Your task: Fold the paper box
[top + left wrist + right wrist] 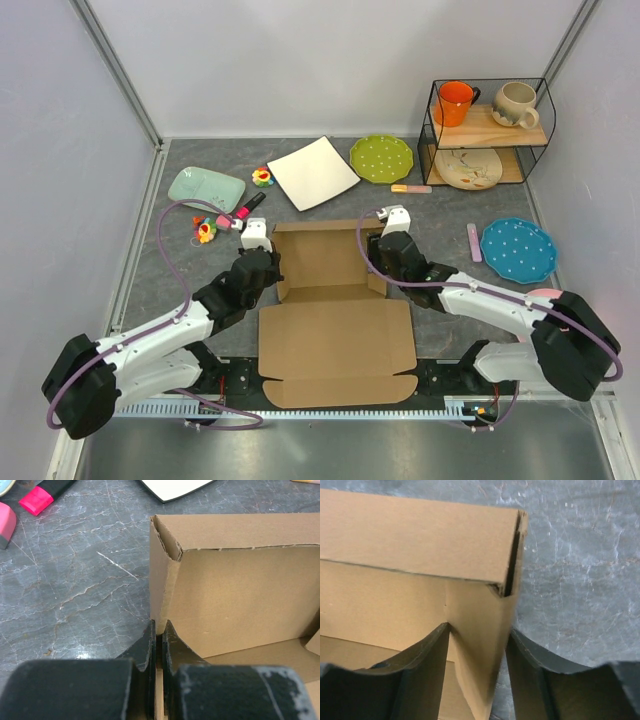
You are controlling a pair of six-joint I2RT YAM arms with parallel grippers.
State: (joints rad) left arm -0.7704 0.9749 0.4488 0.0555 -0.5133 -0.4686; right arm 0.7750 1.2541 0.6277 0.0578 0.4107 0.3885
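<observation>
The brown paper box [335, 335] lies at the table's middle, its far half stood up into walls and its lid flat toward the near edge. My left gripper [268, 262] is at the box's left side wall. In the left wrist view the gripper [158, 630] is shut on that wall [240, 595], with the thin cardboard edge between the fingers. My right gripper [385, 255] is at the right side wall. In the right wrist view it [479, 630] is open and straddles that wall [420, 535], one finger inside the box and one outside.
Behind the box are a white square plate [312, 172], a green plate [381, 158], a pale green tray [206, 187], a pink marker [248, 207] and small toys [205, 230]. A blue dotted plate [517, 249] lies right. A wire shelf [487, 130] with mugs stands back right.
</observation>
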